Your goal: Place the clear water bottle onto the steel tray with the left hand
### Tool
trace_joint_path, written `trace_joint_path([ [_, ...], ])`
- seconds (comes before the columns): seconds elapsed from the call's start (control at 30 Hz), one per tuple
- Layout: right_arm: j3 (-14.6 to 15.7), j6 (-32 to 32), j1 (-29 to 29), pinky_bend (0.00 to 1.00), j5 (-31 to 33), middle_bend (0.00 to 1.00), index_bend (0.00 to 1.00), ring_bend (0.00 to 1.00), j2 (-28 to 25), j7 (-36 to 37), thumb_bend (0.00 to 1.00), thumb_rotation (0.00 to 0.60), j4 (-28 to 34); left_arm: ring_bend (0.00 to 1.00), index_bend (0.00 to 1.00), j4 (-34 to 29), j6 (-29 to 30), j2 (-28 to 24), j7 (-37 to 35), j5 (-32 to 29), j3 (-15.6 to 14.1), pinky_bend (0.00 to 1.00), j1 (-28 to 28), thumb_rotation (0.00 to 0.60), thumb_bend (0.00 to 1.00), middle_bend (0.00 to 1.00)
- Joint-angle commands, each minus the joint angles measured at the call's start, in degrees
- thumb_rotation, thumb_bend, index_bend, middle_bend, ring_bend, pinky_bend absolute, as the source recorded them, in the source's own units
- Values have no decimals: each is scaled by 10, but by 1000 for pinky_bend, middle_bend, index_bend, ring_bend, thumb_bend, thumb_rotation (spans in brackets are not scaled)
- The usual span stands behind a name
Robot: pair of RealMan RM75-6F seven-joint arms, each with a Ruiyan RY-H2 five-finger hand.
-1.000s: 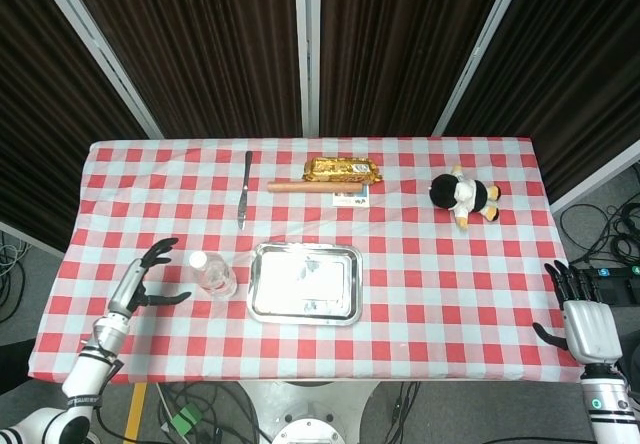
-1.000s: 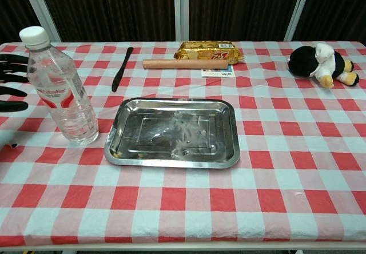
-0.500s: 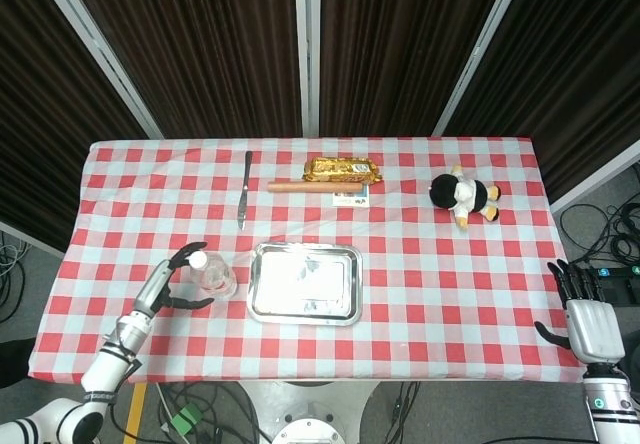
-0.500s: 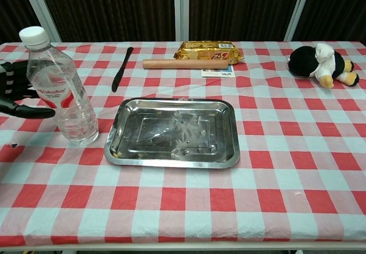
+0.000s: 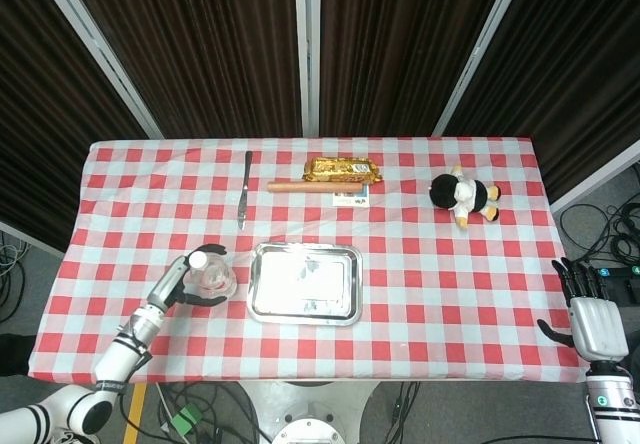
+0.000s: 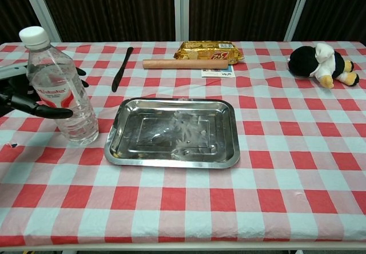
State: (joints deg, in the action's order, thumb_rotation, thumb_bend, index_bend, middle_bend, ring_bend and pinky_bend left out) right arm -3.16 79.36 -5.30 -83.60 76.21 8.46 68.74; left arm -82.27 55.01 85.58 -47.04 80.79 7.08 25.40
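Wrapping the upright clear water bottle, left robot hand is closing around it beside the steel tray.

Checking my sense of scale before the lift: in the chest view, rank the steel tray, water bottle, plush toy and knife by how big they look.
1. steel tray
2. water bottle, though it stands nearest the camera, which inflates it
3. plush toy
4. knife
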Motion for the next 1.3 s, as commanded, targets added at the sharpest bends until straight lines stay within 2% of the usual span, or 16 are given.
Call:
trace_joint_path([
  [0.03, 0, -1, 0, 0, 0, 43, 65, 0, 0, 0, 110, 600, 0, 205, 343, 0, -1, 3, 1, -5, 3, 229, 3, 600, 35, 389],
  [0.13, 1, -1, 0, 0, 0, 43, 65, 0, 0, -1, 110, 600, 0, 237, 380, -2, 8, 4, 3, -10, 2, 250, -1, 600, 62, 426],
  [0.4, -1, -3, -1, 0, 2, 43, 65, 0, 0, -1, 110, 600, 1, 352, 537, -6, 10, 20, 27, -44, 24, 344, 7, 600, 147, 573],
  [0.5, -1, -3, 0, 0, 3, 43, 65, 0, -1, 0, 110, 600, 0, 372, 579, -9, 8, 25, 37, -55, 31, 364, 11, 600, 172, 596],
  [0.73, -1, -2, 0, 0, 3, 43, 65, 0, -2, 1, 109, 600, 1, 404, 606, -26, 14, 15, 61, -63, 55, 400, 23, 600, 194, 622],
  [0.83, -1, -1, 0, 0, 2, 43, 65, 0, -2, 0, 110, 600, 3, 418, 612, -43, 16, -2, 79, -67, 75, 427, 35, 600, 195, 628],
  [0.93, 0, 1, 1, 0, 0, 43, 65, 0, -3, -1, 110, 600, 4, 424, 612, -68, 13, -30, 103, -73, 110, 439, 57, 600, 197, 628],
  [1.03, 1, 4, 1, 0, -2, 43, 65, 0, -3, 0, 110, 600, 5, 436, 612, -109, 12, -72, 127, -80, 157, 456, 83, 600, 199, 633],
  [1.1, 1, 6, 2, 0, -4, 43, 65, 0, -3, 1, 110, 600, 4, 450, 612, -130, 12, -90, 132, -91, 171, 478, 87, 600, 199, 641],
  [1.17, 3, 7, 1, 0, -7, 43, 65, 0, -3, 3, 110, 600, 5, 456, 612, -144, 3, -100, 131, -112, 157, 487, 75, 600, 200, 643],
  [1.23, 3, 7, 2, 0, -8, 43, 65, 0, -4, 5, 111, 600, 5, 455, 612, -136, -16, -94, 125, -135, 121, 487, 58, 600, 200, 643],
  [1.3, 3, 7, 2, 0, -7, 43, 65, 0, -4, 7, 110, 600, 4, 455, 612, -121, -32, -81, 113, -158, 100, 484, 48, 600, 201, 643],
])
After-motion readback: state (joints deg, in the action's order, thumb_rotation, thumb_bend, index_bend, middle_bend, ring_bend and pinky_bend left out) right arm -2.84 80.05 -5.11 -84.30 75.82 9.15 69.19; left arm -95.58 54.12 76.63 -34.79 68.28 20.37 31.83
